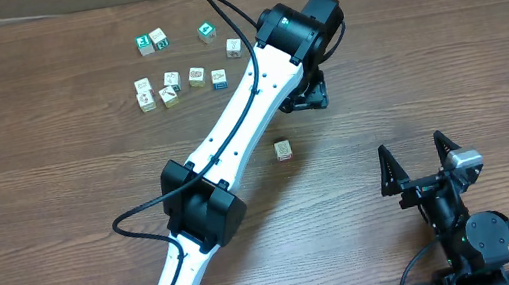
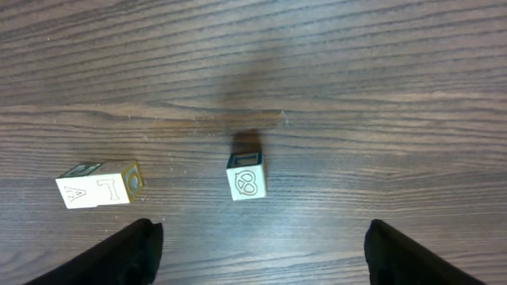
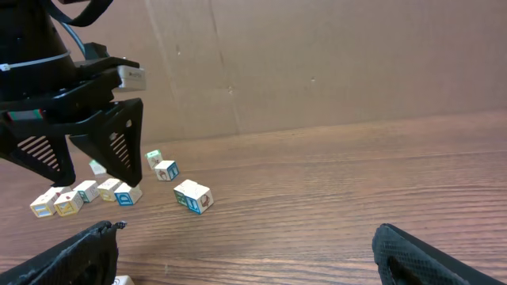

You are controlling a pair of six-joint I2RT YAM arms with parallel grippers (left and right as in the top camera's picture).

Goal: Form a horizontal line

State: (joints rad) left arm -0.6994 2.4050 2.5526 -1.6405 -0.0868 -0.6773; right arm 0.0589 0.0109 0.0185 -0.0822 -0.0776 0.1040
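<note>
Four pale picture cubes lie in a rough row, the horizontal line [image 1: 182,79], with small gaps between them; two more cubes [image 1: 156,99] sit just in front of its left end. My left gripper [image 1: 303,97] hangs to the right of this row, pointing down. In the left wrist view it [image 2: 261,229] is open and empty, a single pale cube [image 2: 246,176] lies just ahead of it, and two touching cubes [image 2: 99,184] lie to the left. My right gripper [image 1: 411,144] rests near the front right, open [image 3: 245,229] and empty.
Loose cubes with green faces [image 1: 153,41] [image 1: 206,32] and another pale one [image 1: 233,48] lie behind the row. A lone cube [image 1: 283,149] sits mid-table in front of the left gripper. The left arm [image 1: 233,135] crosses the table diagonally. A cardboard wall [image 3: 317,63] stands at the back.
</note>
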